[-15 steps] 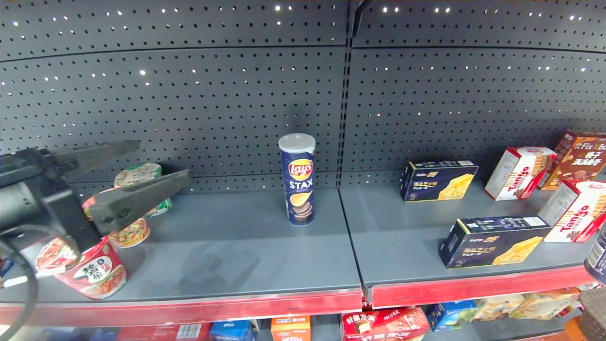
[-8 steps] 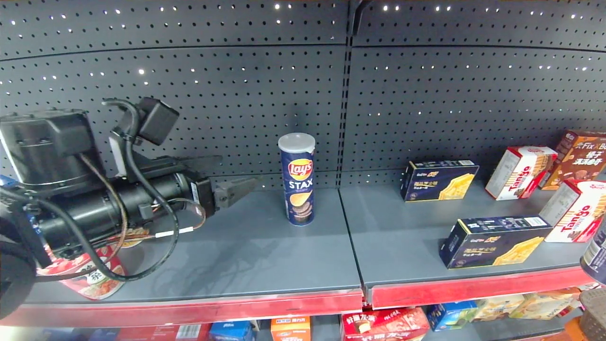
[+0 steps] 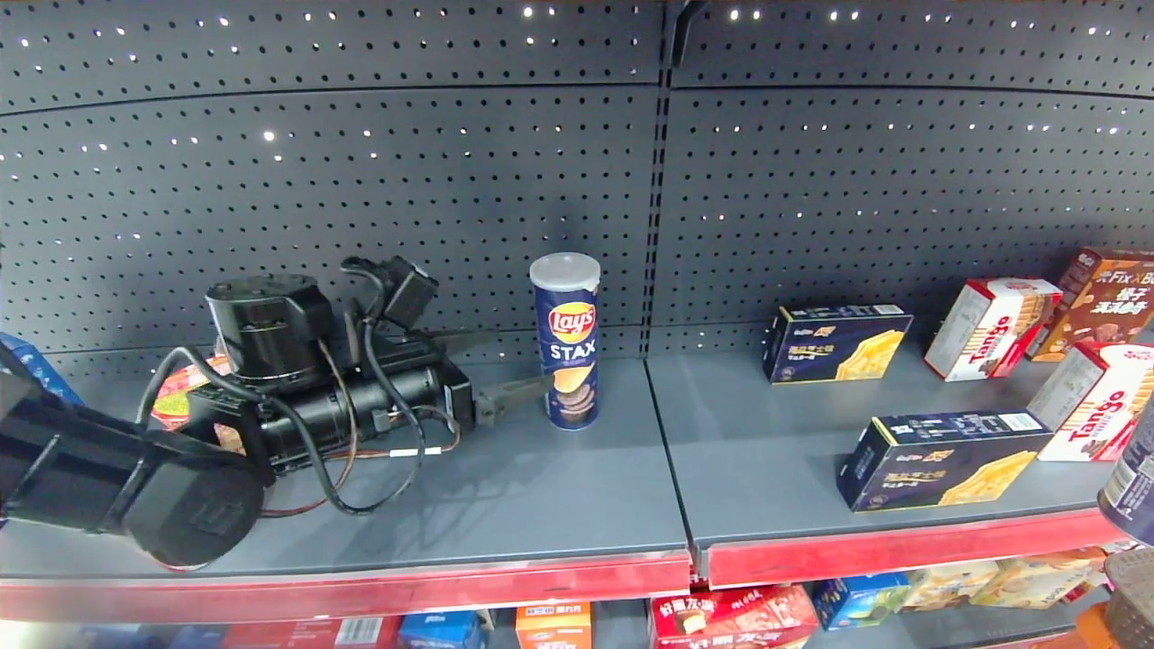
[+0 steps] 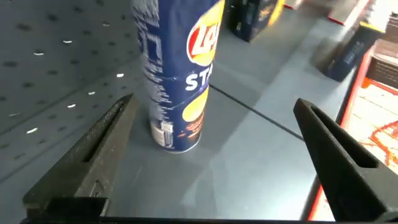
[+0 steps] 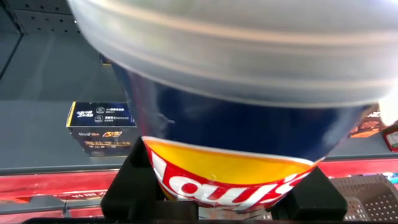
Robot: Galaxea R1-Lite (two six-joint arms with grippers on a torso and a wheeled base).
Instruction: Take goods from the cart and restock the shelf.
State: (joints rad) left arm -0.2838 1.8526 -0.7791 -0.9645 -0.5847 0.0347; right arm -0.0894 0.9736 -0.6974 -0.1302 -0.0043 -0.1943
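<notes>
PROGRESS | one chip can (image 3: 565,341) upright on shelf (image 3: 505,505), frame centre; likely restocked | left claw (image 3: 516,359) spread open, tips just beside it, holding nothing | second can (image 5: 230,124) gripped in right claw (image 5: 221,202), lower right edge; not yet shelved

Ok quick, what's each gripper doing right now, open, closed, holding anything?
Left gripper: open, empty, facing the standing chip can.
Right gripper: closed, holding the second chip can.

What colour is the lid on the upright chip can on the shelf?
The lid is pale grey; head view shows it best.
</notes>
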